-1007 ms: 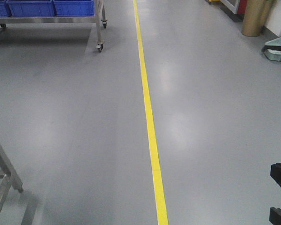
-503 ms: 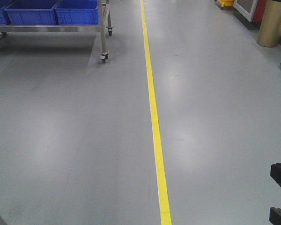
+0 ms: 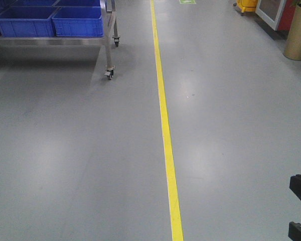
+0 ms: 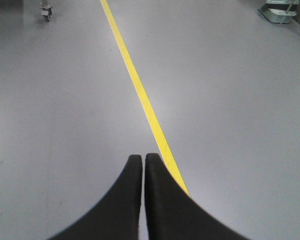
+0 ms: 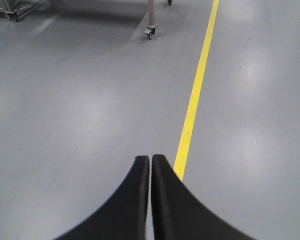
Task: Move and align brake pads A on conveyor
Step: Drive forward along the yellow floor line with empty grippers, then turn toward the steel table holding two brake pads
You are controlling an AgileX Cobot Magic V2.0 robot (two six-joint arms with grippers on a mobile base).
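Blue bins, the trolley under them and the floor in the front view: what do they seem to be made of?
The blue bins look like moulded plastic: uniform matt colour, thick rims. The trolley seems to be bare steel, silvery with a dull shine. The floor looks like a smooth grey coated or resin surface, judging by its soft sheen; the exact type is unclear.

A floor line (image 3: 164, 125) runs from near to far down the middle of the floor (image 3: 65, 165). Left of it, far back, stands a wheeled rack (image 3: 109, 45) with crates (image 3: 78, 21) side by side on its shelf, its nearest caster (image 3: 109, 74) apart from the line. Far right at the back stands a tall cylinder (image 3: 297, 35) with a cabinet (image 3: 270, 11) just behind it, to its left
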